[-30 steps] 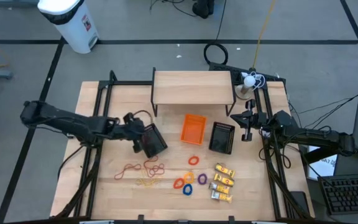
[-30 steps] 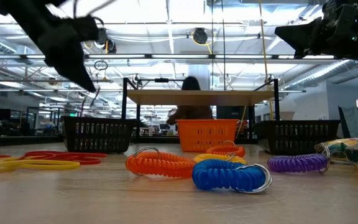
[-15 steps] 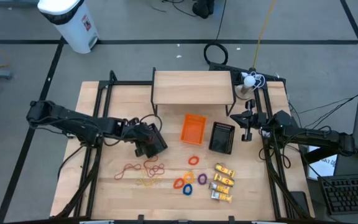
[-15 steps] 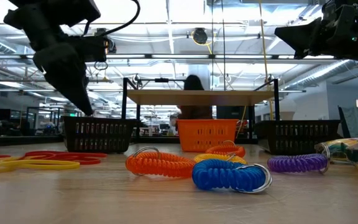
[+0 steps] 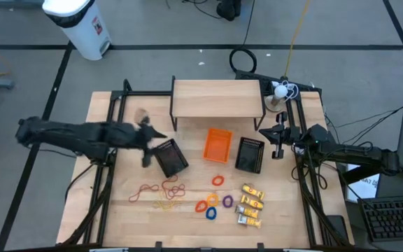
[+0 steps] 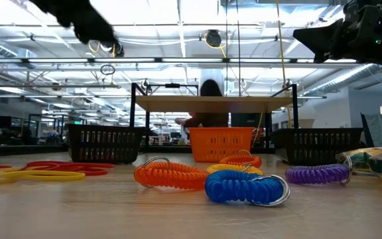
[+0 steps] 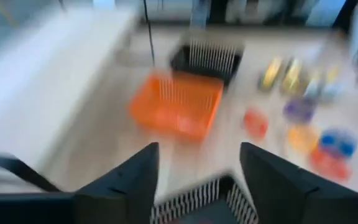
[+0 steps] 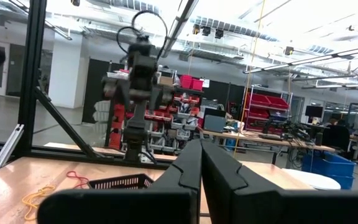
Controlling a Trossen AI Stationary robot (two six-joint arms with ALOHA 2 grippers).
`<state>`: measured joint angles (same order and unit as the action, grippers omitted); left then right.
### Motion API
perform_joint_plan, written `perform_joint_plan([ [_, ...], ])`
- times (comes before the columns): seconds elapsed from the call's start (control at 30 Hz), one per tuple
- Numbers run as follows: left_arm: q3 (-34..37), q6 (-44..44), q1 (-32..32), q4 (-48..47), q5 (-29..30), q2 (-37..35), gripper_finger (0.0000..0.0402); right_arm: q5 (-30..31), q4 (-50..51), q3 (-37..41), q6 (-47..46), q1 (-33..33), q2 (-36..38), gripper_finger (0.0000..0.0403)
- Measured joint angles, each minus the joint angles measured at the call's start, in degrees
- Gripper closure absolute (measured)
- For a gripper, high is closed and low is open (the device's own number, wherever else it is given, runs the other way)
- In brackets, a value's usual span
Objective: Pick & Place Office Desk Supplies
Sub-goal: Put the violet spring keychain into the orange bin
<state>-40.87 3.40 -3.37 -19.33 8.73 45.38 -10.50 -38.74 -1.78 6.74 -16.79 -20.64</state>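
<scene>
The office desk supplies lie on the near half of the table: red and tan rubber bands (image 5: 161, 190), coiled rings (image 5: 211, 204) in orange, blue and purple (image 6: 244, 186), and yellow-and-white packets (image 5: 250, 206). My left gripper (image 5: 147, 143) hangs open and empty above the left black mesh bin (image 5: 171, 157), by the bin's left edge; its fingers (image 7: 143, 180) stand wide apart over the bin's rim (image 7: 197, 200). My right gripper (image 5: 280, 140) is shut, raised at the table's right side beside the right mesh bin (image 5: 249, 154).
An orange plastic bin (image 5: 217, 145) stands between the two black mesh bins. A wooden shelf (image 5: 217, 98) on a black frame spans the far side. Bare tabletop lies at the near left (image 5: 117, 217). A person shows beyond the table (image 6: 207, 99).
My left gripper has opened over the left mesh bin, then risen fast; its arm shows blurred. The supplies on the table lie where they were.
</scene>
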Motion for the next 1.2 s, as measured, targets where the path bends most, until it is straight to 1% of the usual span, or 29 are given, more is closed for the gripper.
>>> perform_joint_plan([
  [0.07, 2.03, -0.06, 1.44, 0.75, -1.82, -5.3, 0.0241, -0.02, 0.02, 0.0, -0.01, 0.01, 0.0, 0.0403],
  [0.13, 4.29, 0.75, 2.57, 1.69, -2.92, -9.58, 0.0297, -0.02, 0.02, 0.0, -0.01, 0.01, 0.0, 0.0403],
  [0.2, 6.65, 1.4, 3.16, 1.42, -3.17, -13.09, 0.0361, -0.02, 0.04, 0.0, -0.03, 0.0, 0.0, 0.0403],
  [0.23, 8.01, 1.65, 3.29, 1.41, -2.91, -14.66, 0.0381, -0.02, 0.04, 0.0, -0.02, 0.0, 0.0, 0.0403],
  [0.27, 9.17, 2.06, 3.44, 1.46, -1.93, -15.94, 0.0388, -0.02, 0.04, 0.0, -0.04, 0.01, 0.0, 0.0403],
  [0.37, 12.69, 2.59, 3.75, 2.19, 2.21, -19.89, 0.039, -0.04, 0.02, 0.0, -0.04, 0.01, 0.0, 0.0403],
  [0.43, 15.28, 1.46, 3.68, 5.2, 2.06, -23.0, 0.0398, -0.04, 0.04, 0.0, -0.06, 0.01, 0.0, 0.0403],
  [0.53, 20.04, 0.0, 3.62, 10.27, 1.09, -27.39, 0.0397, -0.04, 0.24, 0.0, -0.17, 0.01, 0.0, 0.0403],
  [0.63, 24.96, 0.05, 3.78, 9.63, 3.9, -30.42, 0.0399, -0.07, 0.29, 0.0, -1.54, 0.01, 0.0, 0.0403],
  [0.73, 28.08, -0.34, 3.73, 10.64, 3.1, -32.82, 0.04, -0.07, 0.32, 0.0, -1.76, 0.01, 0.0, 0.0403],
  [0.83, 29.73, -0.31, 3.12, 10.69, 1.31, -35.15, 0.0399, -0.09, 0.65, 0.0, -1.76, 0.01, 0.0, 0.0403],
  [1.03, 31.99, -2.28, 0.86, 9.77, 1.25, -40.19, 0.0399, -0.09, 2.47, 0.0, -3.27, 0.01, -0.02, 0.0403],
  [1.2, 33.3, -3.97, 0.45, 9.57, 1.27, -42.32, 0.0398, -0.08, 2.26, 0.0, -4.57, 0.01, -0.02, 0.0403],
])
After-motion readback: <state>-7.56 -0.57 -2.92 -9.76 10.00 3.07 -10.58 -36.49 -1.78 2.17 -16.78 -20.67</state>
